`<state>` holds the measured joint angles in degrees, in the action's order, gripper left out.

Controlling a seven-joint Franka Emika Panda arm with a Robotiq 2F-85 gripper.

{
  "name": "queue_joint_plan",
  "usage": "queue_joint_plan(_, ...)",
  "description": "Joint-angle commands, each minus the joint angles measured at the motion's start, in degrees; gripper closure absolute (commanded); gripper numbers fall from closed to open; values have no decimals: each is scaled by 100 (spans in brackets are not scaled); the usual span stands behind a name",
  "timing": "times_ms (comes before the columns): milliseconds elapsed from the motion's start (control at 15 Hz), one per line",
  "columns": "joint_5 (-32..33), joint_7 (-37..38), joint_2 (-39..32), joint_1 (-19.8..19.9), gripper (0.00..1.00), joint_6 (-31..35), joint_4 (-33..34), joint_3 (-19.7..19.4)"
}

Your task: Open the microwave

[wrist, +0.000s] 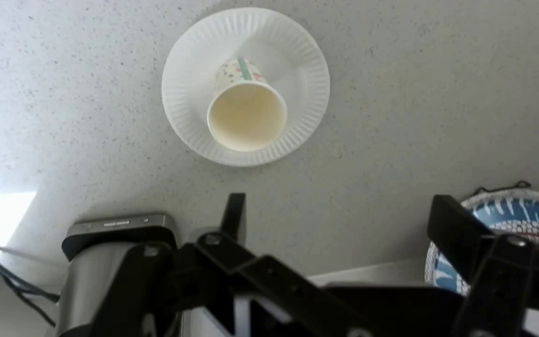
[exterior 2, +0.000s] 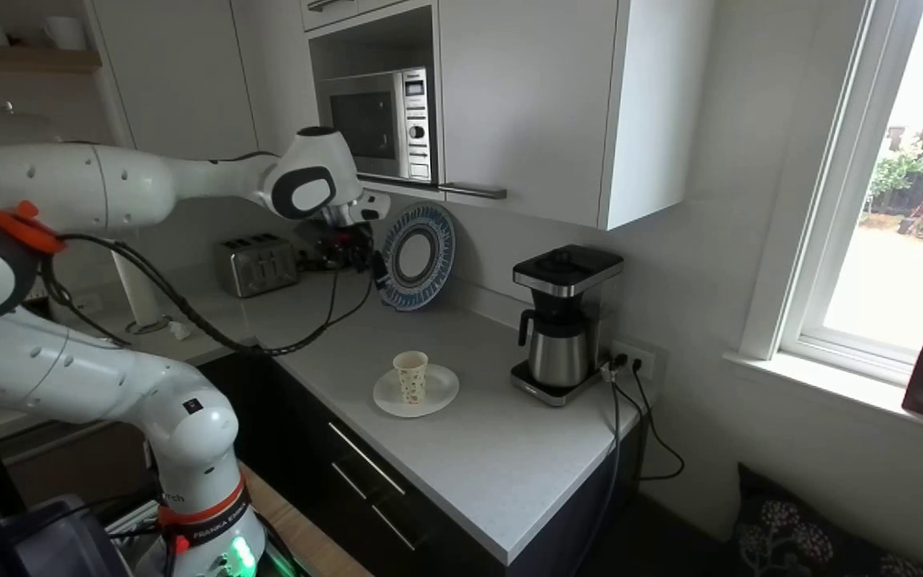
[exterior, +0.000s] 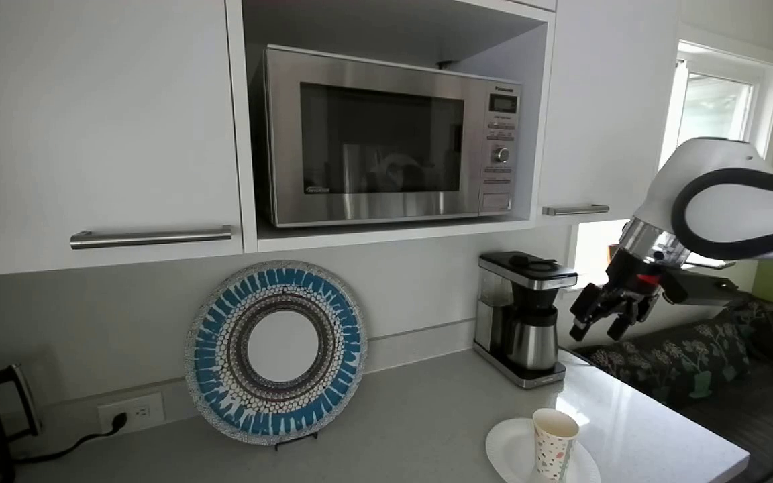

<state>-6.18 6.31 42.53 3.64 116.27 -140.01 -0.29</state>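
Wrist view: the gripper (wrist: 338, 203), nearest, has its fingers (wrist: 452, 229) spread wide; at eleven o'clock from it a patterned cup (wrist: 247, 112) stands upright on a white plate (wrist: 302, 84); at seven o'clock from the plate sits the coffee maker (wrist: 120, 228); farther, in an exterior view, the microwave (exterior: 393, 137) rests in a cabinet niche (exterior: 533, 134), between ten and eleven o'clock from the gripper, door (exterior: 383, 141) closed, well apart

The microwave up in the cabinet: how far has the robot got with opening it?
Done: nothing visible yet; the microwave is shut in both exterior views. In hand: nothing; the fingers stand apart in the wrist view, with countertop showing between them. Left: apparently the whole job, reaching the microwave and opening it.
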Motion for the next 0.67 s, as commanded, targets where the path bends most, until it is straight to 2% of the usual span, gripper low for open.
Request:
queue_joint_plan(0, 48, 1063, 661, 184, 0, 485, -224, 578)
queue_joint_plan(333, 95, 2639, 952, 581, 0, 1045, -191, 1349)
queue_joint_plan(400, 44, 2152, 776, 331, 0, 789, -6, 1079)
queue_joint_plan(600, 73, 2525, 838, 476, 0, 885, -15, 1292)
